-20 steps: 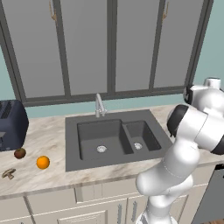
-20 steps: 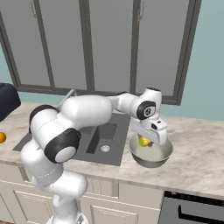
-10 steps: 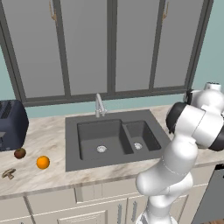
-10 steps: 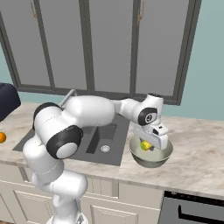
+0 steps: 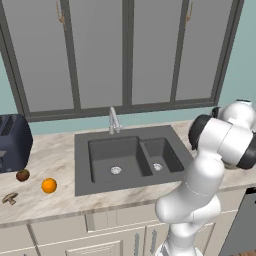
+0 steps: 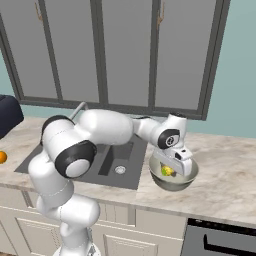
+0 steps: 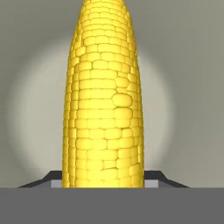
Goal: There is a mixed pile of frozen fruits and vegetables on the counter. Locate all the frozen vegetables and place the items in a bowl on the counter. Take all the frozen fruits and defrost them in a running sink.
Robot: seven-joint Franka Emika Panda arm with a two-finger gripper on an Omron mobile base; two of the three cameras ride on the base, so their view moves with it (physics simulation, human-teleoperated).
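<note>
My gripper [image 6: 171, 168] reaches down into the pale grey-green bowl [image 6: 192, 173], which stands on the counter [image 6: 225, 170] right of the sink [image 6: 107, 160]. It is shut on the yellow corn cob [image 6: 167, 171]. In the hand view the corn cob [image 7: 103, 100] stands between my fingertips [image 7: 49, 178], with the bowl's floor [image 7: 30, 113] close behind it. At the far left of the counter lie the orange ball [image 5: 49, 185], the dark brown fruit [image 5: 22, 175] and the tan mushroom [image 5: 9, 198].
A dark blue toaster [image 5: 12, 142] stands behind the three foods at the left. The silver faucet [image 5: 114, 120] rises behind the double-basin sink [image 5: 130, 157]. A dark oven front [image 6: 220, 242] sits below the counter at the right.
My gripper has come down with the corn cob, from above the bowl's rim into the bowl. The foods on the left have not moved.
</note>
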